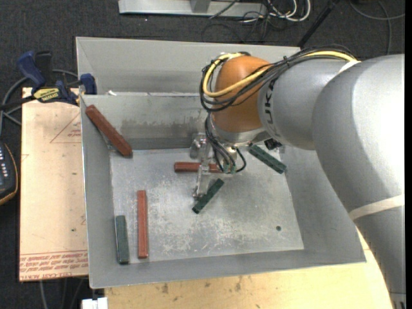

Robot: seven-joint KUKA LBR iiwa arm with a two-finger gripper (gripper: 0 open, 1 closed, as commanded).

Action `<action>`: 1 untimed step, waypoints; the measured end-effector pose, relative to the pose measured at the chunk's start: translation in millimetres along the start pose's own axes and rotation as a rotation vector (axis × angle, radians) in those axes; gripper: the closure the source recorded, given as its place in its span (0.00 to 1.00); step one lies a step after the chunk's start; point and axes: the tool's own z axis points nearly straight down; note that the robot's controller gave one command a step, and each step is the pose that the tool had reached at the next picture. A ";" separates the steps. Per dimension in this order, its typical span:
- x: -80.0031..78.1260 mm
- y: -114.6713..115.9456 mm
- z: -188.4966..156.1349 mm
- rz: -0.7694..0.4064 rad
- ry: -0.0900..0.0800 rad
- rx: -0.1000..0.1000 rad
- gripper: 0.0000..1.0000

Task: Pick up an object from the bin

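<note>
Arm: the silver arm (322, 108) is reaching in from the right, and its orange cover (238, 95) is hanging over the middle of the bin (193, 262).

Gripper: the gripper (205, 182) is hovering low at the bin's middle, right over the upper end of a dark green stick.

Grip state: honestly I'm not seeing enough to say whether it's apart or together, so I'm not calling anything held.

Dark green stick (207, 198): it's lying tilted on the bin floor just below the gripper, its top end pointing up and right toward it. Whether they're touching, I can't tell.

Short red stick (187, 167): it's lying flat just left of the gripper, with its right end running in behind the gripper.

Second green stick (268, 159): it's poking out from under the wrist on the right, slanting down to the right.

Brown-red stick (108, 131): it's lying slanted in the far-left corner by the left wall, well apart from the gripper.

Front-left pair: a long red stick (141, 224) and a grey-green stick (121, 239) are lying side by side, both running front to back, well away from the gripper.
</note>
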 end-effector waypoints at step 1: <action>-0.9 2.6 -4.7 -0.002 -0.005 -0.003 1.00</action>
